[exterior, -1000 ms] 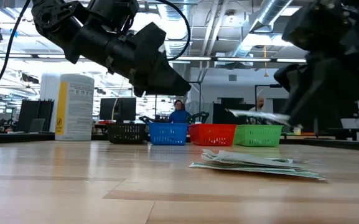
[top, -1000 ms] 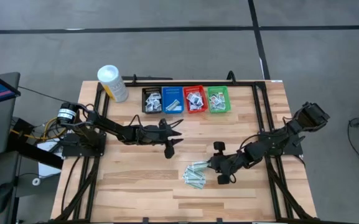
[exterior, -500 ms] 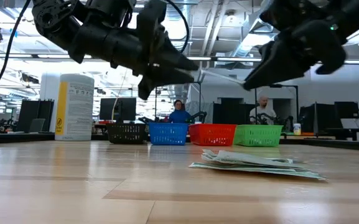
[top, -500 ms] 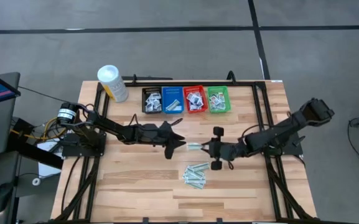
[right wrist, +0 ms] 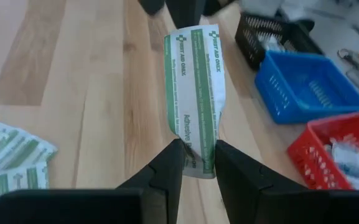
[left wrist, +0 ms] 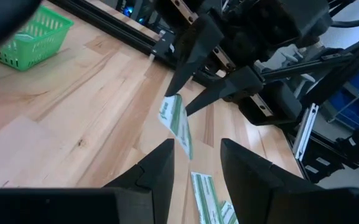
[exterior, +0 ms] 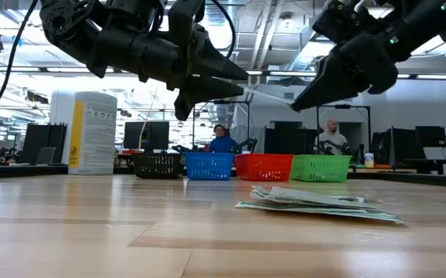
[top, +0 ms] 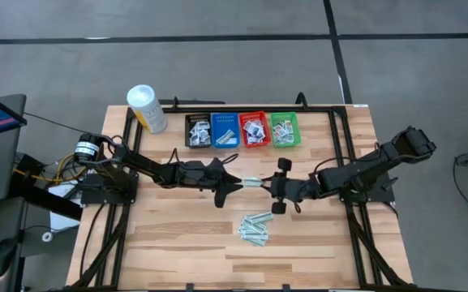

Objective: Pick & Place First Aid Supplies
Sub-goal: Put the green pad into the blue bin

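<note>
Right gripper (top: 271,183): pinching one end of green-striped strip (right wrist: 195,93), held above the table.
Left gripper (top: 235,182): fingers spread, strip's free end between their tips.

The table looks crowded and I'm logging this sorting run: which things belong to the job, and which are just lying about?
Job:
- green-striped strip, pinched by the right gripper, held out to the open left gripper
- pile of strips on the table
- packets in the baskets

Lying about:
- white tub
- people in the room behind
</note>
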